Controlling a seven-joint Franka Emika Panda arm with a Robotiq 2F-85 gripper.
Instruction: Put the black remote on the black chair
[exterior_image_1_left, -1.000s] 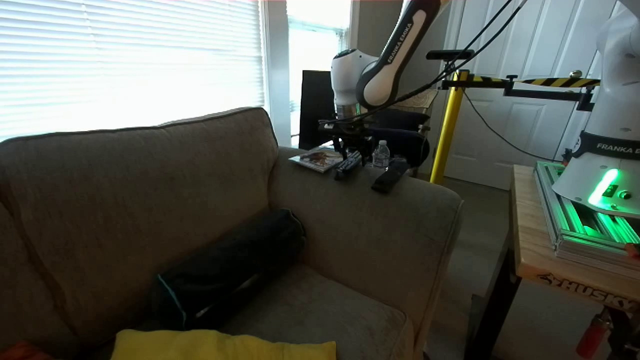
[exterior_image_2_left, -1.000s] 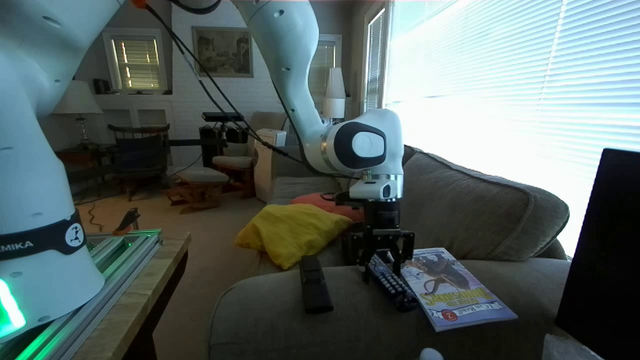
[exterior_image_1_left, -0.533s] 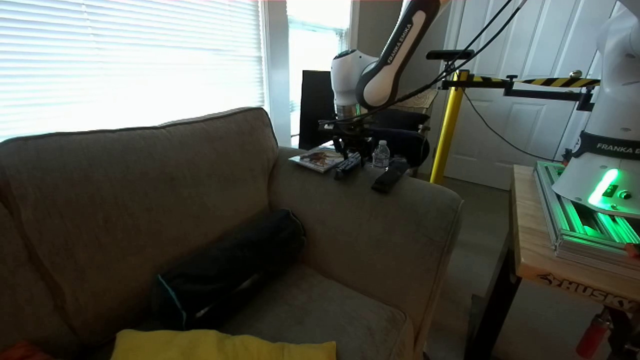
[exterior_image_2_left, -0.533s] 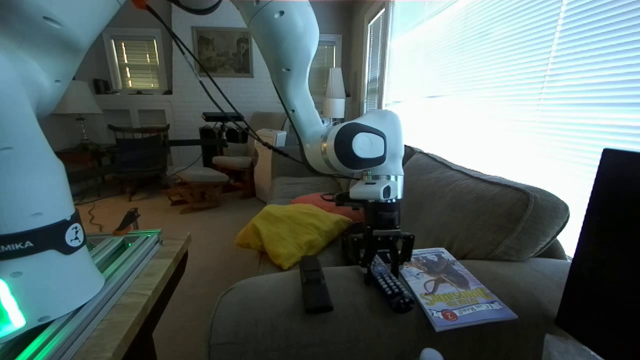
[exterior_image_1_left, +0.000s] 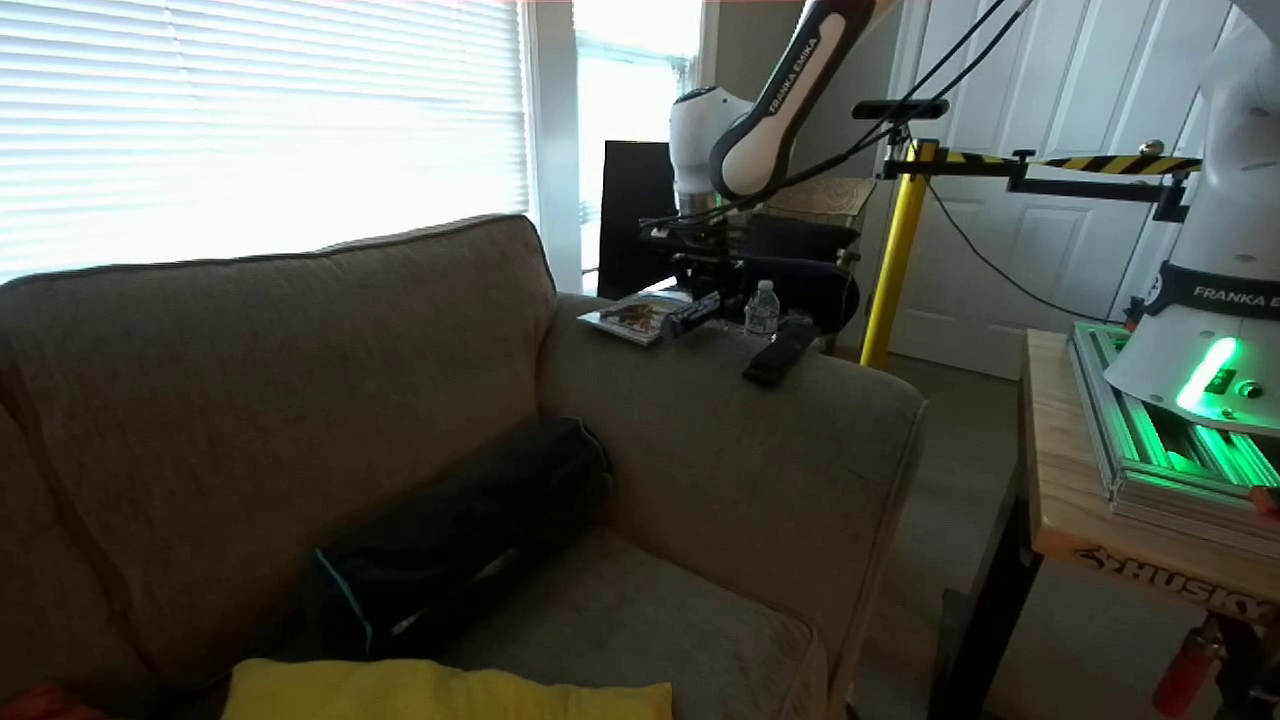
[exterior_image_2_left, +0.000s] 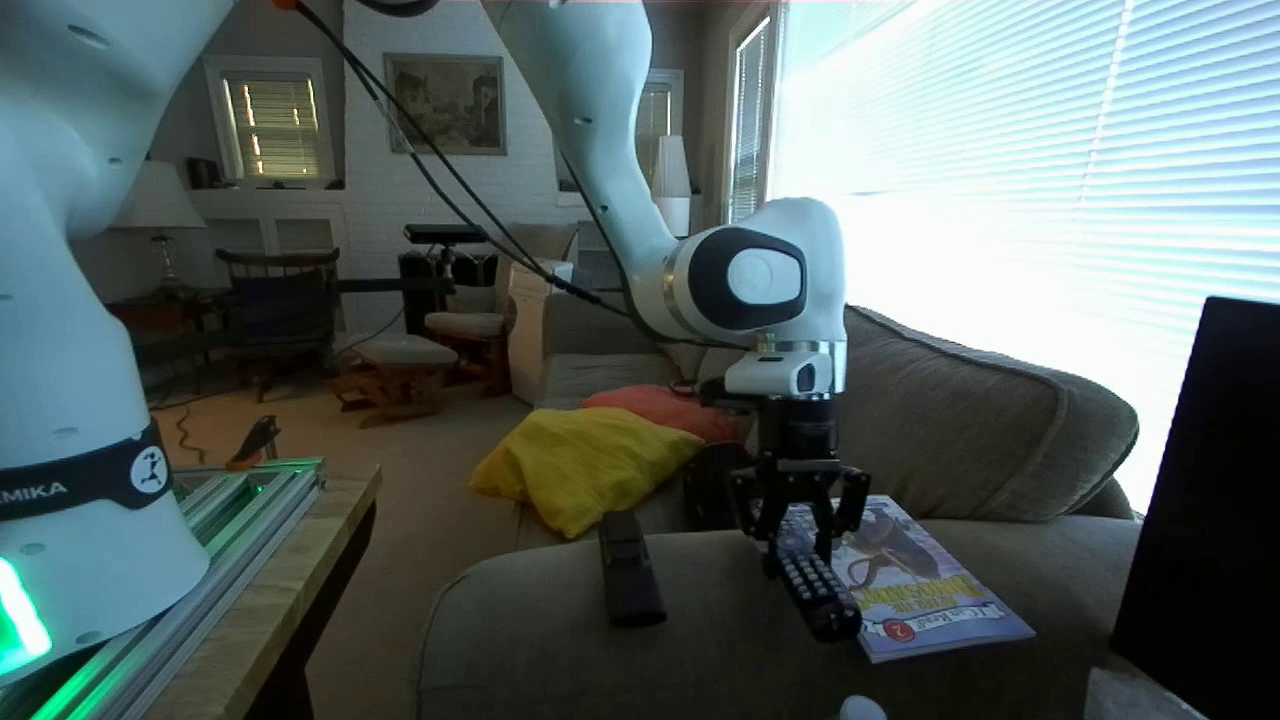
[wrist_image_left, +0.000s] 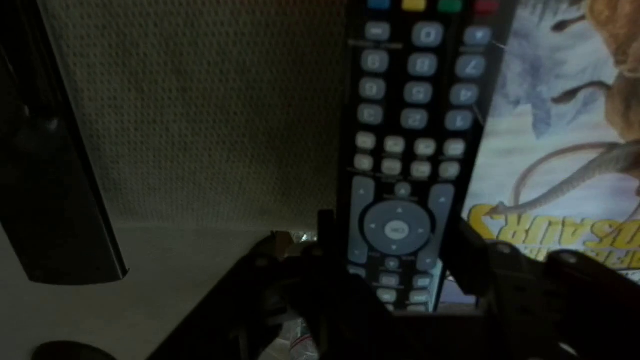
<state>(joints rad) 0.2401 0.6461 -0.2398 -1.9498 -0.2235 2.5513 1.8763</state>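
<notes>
1. Black remote (wrist_image_left: 395, 155), the slim one with number keys, is between the fingers (wrist_image_left: 475, 260) of the gripper (exterior_image_2_left: 797, 557), over the couch arm (exterior_image_1_left: 740, 430), and its keys face up.
2. The gripper is clamped on this remote; one finger is at each long side of it, just beside the round pad of keys.
3. In the wrist view the numbers appear upside down, and a row of blue, yellow, green and red keys is at the top edge.
4. A book (exterior_image_2_left: 930, 590) with yellow letters lies flat on the couch arm; in an exterior view the held remote hides a part of its edge.
5. A broader black remote (exterior_image_2_left: 630, 570) lies on the same couch arm, apart from the gripper; the gripper is between it and the book.
6. A clear bottle (exterior_image_1_left: 762, 312) stands upright near the broader black remote.
7. The black chair (exterior_image_1_left: 633, 220) seems to be the one with dark cushions beyond the couch arm; its lower part is hidden. The held remote is apart from it.
8. On the couch (exterior_image_1_left: 250, 400) are a yellow pillow (exterior_image_2_left: 580, 465), a red pillow (exterior_image_2_left: 650, 408) and a dark bolster (exterior_image_1_left: 470, 540).
9. The robot base (exterior_image_1_left: 1200, 320), with a green light (exterior_image_1_left: 1207, 372) on it, stands on a metal frame (exterior_image_1_left: 1105, 410) upon a wooden bench (exterior_image_1_left: 1060, 480).
</notes>
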